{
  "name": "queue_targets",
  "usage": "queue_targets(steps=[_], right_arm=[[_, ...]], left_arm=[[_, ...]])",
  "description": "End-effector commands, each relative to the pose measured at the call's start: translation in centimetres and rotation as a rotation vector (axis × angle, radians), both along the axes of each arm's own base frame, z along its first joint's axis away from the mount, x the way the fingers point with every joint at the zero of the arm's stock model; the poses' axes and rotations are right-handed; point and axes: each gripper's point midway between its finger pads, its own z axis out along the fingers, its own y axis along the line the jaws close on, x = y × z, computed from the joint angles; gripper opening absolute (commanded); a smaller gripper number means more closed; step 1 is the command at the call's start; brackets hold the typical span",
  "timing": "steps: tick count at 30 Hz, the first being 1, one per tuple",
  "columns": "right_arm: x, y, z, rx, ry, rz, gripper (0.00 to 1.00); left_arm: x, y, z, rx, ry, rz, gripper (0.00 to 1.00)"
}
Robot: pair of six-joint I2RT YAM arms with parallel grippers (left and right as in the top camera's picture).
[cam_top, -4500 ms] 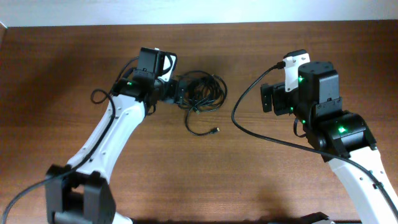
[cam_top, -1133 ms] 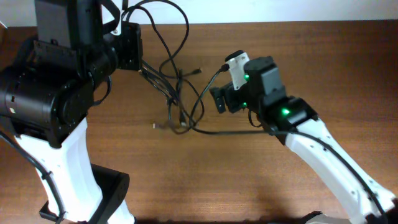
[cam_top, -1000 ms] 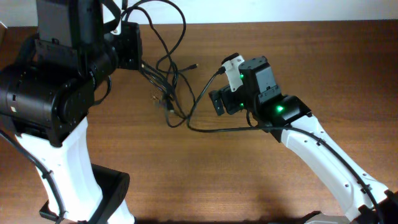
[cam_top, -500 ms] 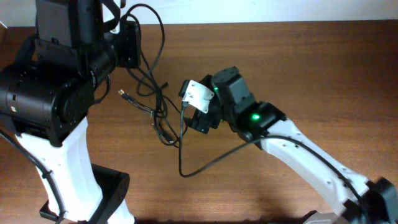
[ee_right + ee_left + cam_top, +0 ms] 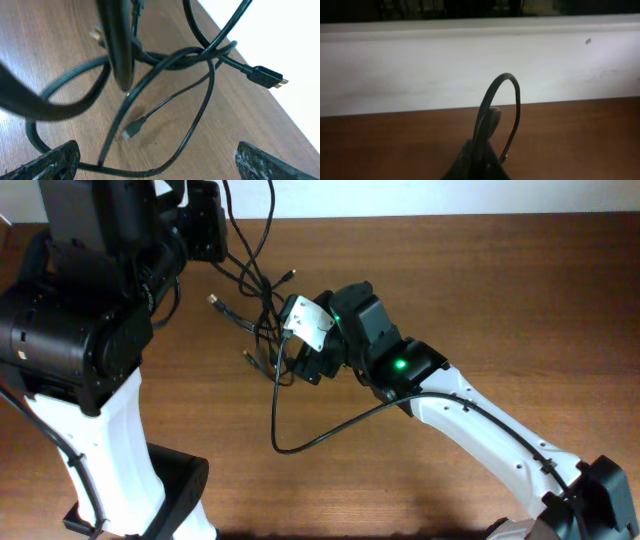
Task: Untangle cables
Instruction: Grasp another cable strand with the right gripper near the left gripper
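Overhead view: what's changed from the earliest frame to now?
The left gripper has lifted the cables up from the middle of the table toward the far-left corner. They now dangle from it, still tangled. The right gripper has swung in from the right side to the hanging cables. It is open and grips nothing. Unchanged over the last second: the left gripper is raised and shut on the cables.

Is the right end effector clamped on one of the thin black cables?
No, the right end effector has its fingertips wide apart, the thin black cables loose ahead of them.
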Motion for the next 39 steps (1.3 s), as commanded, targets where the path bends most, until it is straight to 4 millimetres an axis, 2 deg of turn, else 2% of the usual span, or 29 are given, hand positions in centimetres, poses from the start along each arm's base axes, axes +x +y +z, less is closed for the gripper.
queue_targets(steps=[1, 5, 8, 10, 14, 18, 22, 24, 25, 31, 36, 39], right_arm=[[0.5, 0.6, 3.1, 0.109, -0.012, -0.056, 0.99], [0.8, 1.0, 3.7, 0.150, -0.016, -0.067, 0.99], [1.3, 1.4, 1.2, 0.116, 0.024, -0.068, 0.99], [1.5, 2.7, -0.6, 0.103, 0.038, -0.053, 0.99], [1.4, 5.2, -1.8, 0.121, 0.016, -0.015, 0.99], [1.7, 5.6, -3.0, 0.122, 0.039, -0.023, 0.99], [0.1, 7.2, -3.3, 0.133, 0.053, 0.025, 0.99], [-1.3, 9.3, -2.1, 0.161, 0.015, 0.066, 0.99], [-1.4, 9.9, -1.5, 0.174, -0.014, 0.063, 0.99], [0.1, 10.0, 1.0, 0.231, -0.119, 0.004, 0.99], [2.2, 8.5, -0.2, 0.180, -0.147, -0.110, 0.99], [4.0, 7.3, -2.0, 0.149, -0.133, -0.163, 0.99]], left_arm=[[-0.2, 0.2, 1.8, -0.036, -0.066, 0.011, 0.00], [-0.1, 0.1, 3.4, -0.080, -0.122, 0.016, 0.00], [-0.3, 0.2, 3.2, -0.077, -0.114, 0.015, 0.00], [-0.4, 0.2, 2.9, -0.073, -0.102, 0.015, 0.00], [-0.5, 0.2, 2.9, -0.072, -0.098, 0.016, 0.00], [-0.6, 0.2, 2.7, -0.070, -0.092, 0.015, 0.00], [-0.6, 0.3, 2.6, -0.068, -0.086, 0.016, 0.00], [-0.6, 0.3, 2.6, -0.068, -0.086, 0.016, 0.00], [-0.6, 0.3, 2.5, -0.067, -0.085, 0.016, 0.00], [-0.7, 0.3, 2.2, -0.058, -0.074, 0.018, 0.00], [-0.7, 0.3, 2.2, -0.059, -0.074, 0.017, 0.00], [-0.7, 0.4, 2.2, -0.058, -0.071, 0.018, 0.00]])
